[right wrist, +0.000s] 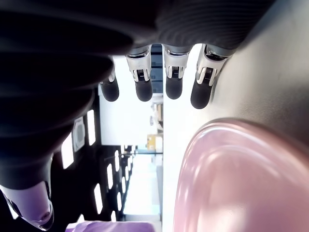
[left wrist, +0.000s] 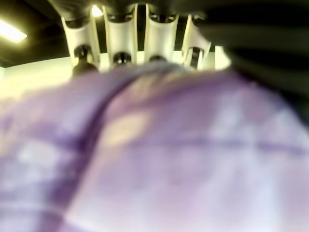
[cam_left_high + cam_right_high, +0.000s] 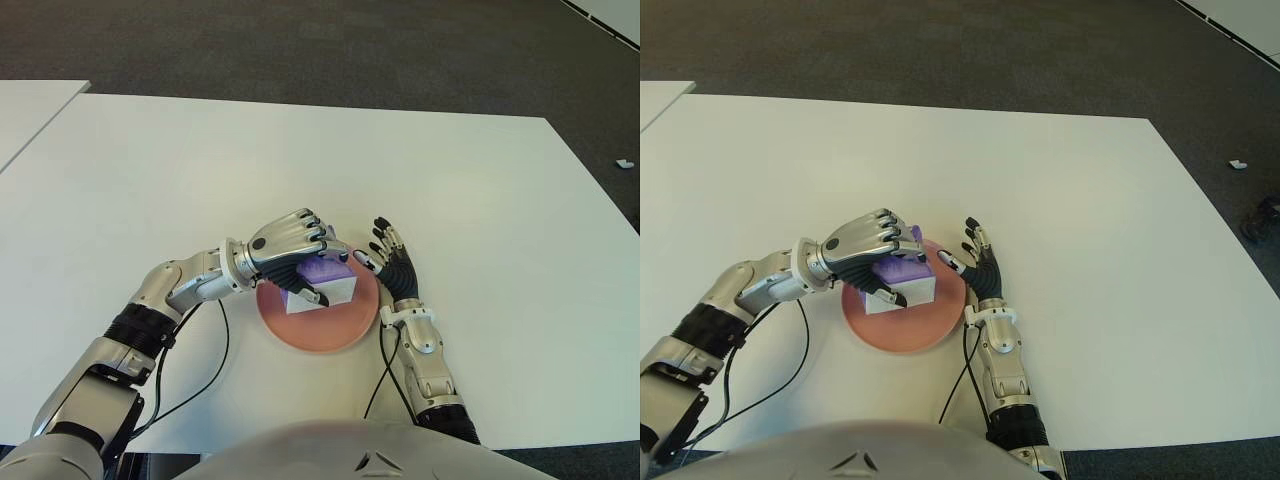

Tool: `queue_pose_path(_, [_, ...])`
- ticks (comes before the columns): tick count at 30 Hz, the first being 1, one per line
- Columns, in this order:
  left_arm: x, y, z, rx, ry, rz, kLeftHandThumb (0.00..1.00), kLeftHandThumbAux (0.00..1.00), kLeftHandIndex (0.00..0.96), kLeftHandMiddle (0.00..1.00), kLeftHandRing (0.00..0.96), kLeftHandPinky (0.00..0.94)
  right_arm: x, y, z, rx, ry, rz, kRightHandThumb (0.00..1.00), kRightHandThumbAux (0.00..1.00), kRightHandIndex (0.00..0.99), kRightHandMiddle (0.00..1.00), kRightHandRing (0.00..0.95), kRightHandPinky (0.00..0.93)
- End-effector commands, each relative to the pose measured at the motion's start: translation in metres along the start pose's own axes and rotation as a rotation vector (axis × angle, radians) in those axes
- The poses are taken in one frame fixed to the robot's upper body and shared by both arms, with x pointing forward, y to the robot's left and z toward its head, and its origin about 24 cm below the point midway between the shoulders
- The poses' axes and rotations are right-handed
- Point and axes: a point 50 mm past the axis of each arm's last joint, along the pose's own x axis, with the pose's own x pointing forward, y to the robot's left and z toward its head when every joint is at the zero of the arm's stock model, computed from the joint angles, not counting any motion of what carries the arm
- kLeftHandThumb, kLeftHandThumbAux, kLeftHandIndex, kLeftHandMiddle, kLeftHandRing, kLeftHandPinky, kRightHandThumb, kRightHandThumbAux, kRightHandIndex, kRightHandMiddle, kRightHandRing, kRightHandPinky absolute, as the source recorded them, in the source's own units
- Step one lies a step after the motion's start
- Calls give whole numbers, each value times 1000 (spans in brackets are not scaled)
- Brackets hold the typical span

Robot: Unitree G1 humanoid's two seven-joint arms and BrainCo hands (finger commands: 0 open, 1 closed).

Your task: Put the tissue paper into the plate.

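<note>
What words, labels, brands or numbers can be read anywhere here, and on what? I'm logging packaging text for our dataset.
None can be read.
Tissue pack: purple and white, held by the left hand over the pink plate; no legible print in the eye views, and only a purple blur in the left wrist view.
Right hand, open beside the plate: no markings seen.
White table: bare of text.

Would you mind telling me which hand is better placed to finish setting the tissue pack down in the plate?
The left hand. Its fingers are curled around the tissue pack, which is already over the pink plate. The right hand is open beside the plate's right rim, holding nothing.
</note>
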Motion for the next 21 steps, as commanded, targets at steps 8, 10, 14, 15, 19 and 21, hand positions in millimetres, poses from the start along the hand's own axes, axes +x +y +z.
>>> queue_pose_path(8, [-5, -14, 1, -93, 63, -179, 283, 632, 207, 260, 230, 205, -19, -2, -33, -22, 183, -14, 0, 696, 25, 56, 32, 58])
queue_pose_path(10, [-6, -15, 0, -100, 82, -197, 193, 623, 136, 176, 151, 138, -19, -3, -33, -22, 184, -15, 0, 704, 29, 58, 37, 64])
queue_pose_path(14, [-7, -16, 0, -105, 104, -204, 121, 622, 85, 122, 102, 98, -19, -4, -34, -21, 184, -16, 0, 711, 31, 59, 40, 63])
queue_pose_path(15, [-7, -16, 0, -105, 108, -204, 103, 622, 74, 114, 94, 93, -19, -4, -34, -21, 184, -16, 0, 712, 30, 58, 40, 60])
queue_pose_path(19, [-7, -15, 0, -109, 119, -200, 68, 622, 56, 100, 83, 92, -19, -5, -34, -21, 180, -11, 0, 710, 27, 56, 36, 53])
queue_pose_path(21, [-7, -14, -1, -111, 124, -197, 58, 621, 51, 97, 82, 94, -19, -6, -35, -23, 179, -8, 0, 708, 25, 54, 34, 51])
